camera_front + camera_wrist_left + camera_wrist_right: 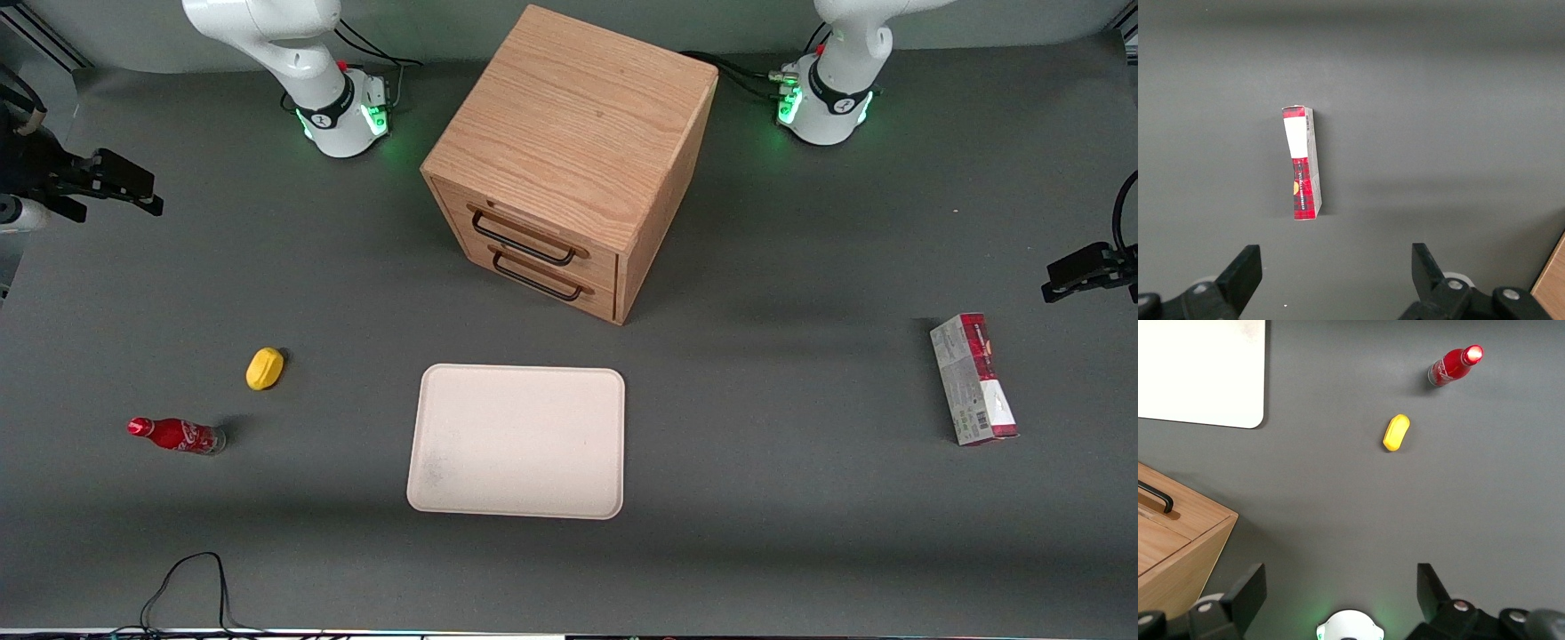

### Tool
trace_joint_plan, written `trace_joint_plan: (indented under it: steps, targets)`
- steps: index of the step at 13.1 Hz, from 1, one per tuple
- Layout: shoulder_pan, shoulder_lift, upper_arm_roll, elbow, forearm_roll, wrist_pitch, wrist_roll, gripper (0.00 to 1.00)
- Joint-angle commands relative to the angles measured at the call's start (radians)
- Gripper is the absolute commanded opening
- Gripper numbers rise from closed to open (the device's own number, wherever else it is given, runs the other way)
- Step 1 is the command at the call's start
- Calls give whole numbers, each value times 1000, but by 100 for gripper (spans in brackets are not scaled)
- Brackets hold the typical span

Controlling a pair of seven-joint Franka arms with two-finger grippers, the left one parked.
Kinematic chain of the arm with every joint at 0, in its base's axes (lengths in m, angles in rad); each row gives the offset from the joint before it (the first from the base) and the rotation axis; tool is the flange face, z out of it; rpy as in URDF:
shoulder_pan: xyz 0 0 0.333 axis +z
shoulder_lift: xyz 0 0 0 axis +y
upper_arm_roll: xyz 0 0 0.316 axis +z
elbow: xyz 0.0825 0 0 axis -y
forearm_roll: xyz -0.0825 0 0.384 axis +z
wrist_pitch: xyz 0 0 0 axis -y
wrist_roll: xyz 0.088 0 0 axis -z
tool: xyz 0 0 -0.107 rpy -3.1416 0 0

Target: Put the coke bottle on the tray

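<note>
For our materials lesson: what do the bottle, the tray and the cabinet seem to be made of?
Bottle: glossy red with a clear base, probably plastic or glass.
Tray: matte cream, smooth, likely plastic.
Cabinet: wood or wood veneer, by its visible grain, with dark handles that look like metal.
The gripper hangs open, far above the table.

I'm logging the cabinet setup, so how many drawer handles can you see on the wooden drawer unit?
2: the upper handle and the lower handle directly below it, both on the drawer unit front. The gripper hangs open at the working arm's end of the table.
</note>
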Motion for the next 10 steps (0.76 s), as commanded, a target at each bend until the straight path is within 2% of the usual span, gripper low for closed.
trace_joint_plan:
  steps: [1,10]
  targets:
    - [-16,35,8,58,5,-25,0,100]
    - [-13,43,-30,57,4,-36,-10,100]
